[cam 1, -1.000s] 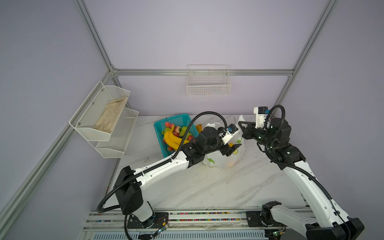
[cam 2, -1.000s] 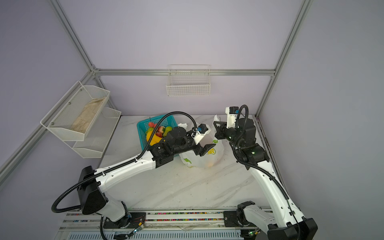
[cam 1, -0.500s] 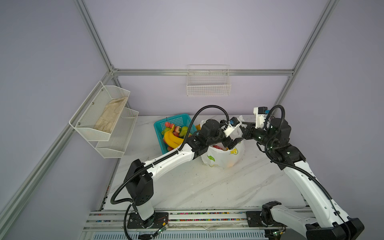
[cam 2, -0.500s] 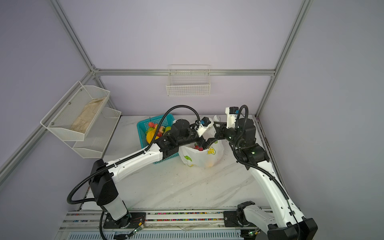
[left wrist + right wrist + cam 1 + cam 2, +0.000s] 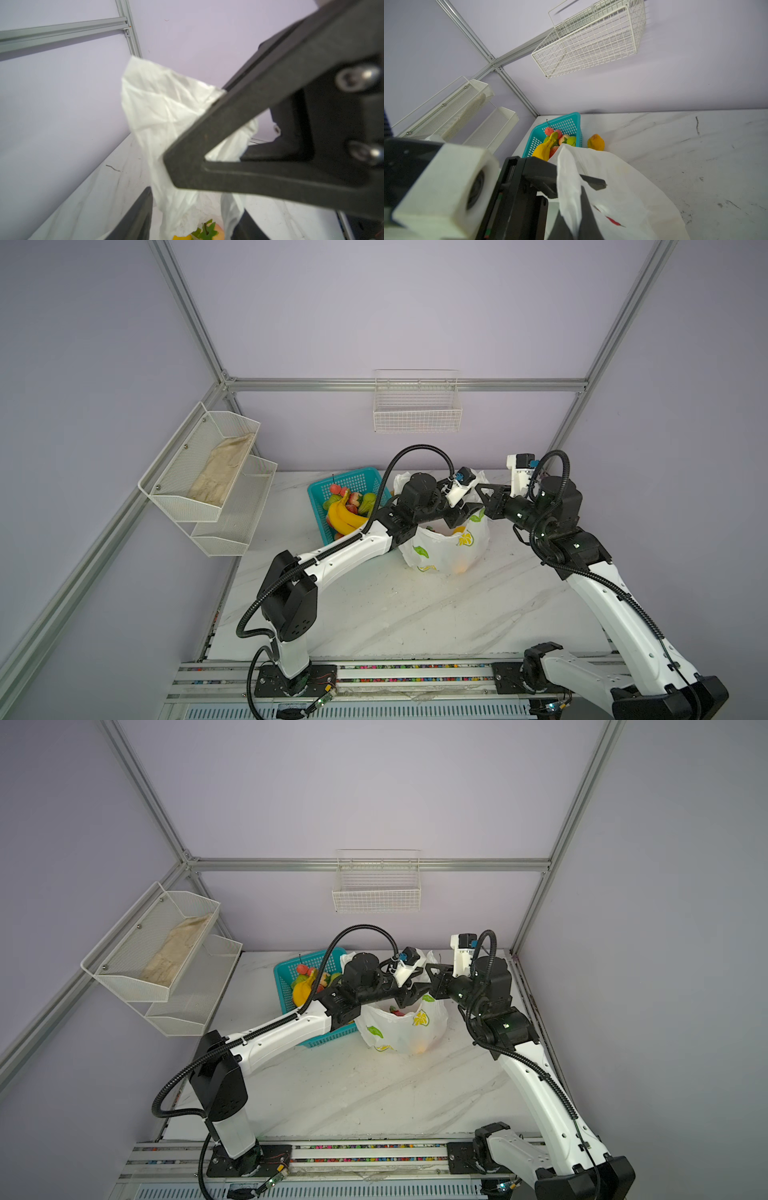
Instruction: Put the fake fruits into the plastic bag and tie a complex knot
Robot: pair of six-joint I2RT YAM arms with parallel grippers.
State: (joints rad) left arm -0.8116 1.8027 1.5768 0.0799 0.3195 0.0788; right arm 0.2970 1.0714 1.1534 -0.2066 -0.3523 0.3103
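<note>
The white plastic bag (image 5: 444,549) stands open at mid-table, with fake fruits (image 5: 209,232) inside it. More fake fruits (image 5: 347,510) fill the teal basket, and a yellow-orange one (image 5: 596,142) lies on the table behind the bag. My right gripper (image 5: 577,207) is shut on a raised handle strip of the bag. My left gripper (image 5: 196,199) hovers over the bag's mouth. Its jaws are apart, with the same handle strip hanging between them. In both top views the two grippers (image 5: 461,517) (image 5: 430,974) nearly meet above the bag. No knot is in view.
The teal basket (image 5: 320,493) stands left of the bag, against my left forearm. A white wire basket (image 5: 417,410) hangs on the back wall. A two-tier mesh shelf (image 5: 232,526) with a beige cloth (image 5: 218,472) is mounted at the left.
My left arm has moved a little way across above the bag, toward the right gripper. Its jaws have narrowed around the handle strip. The right arm has held still.
</note>
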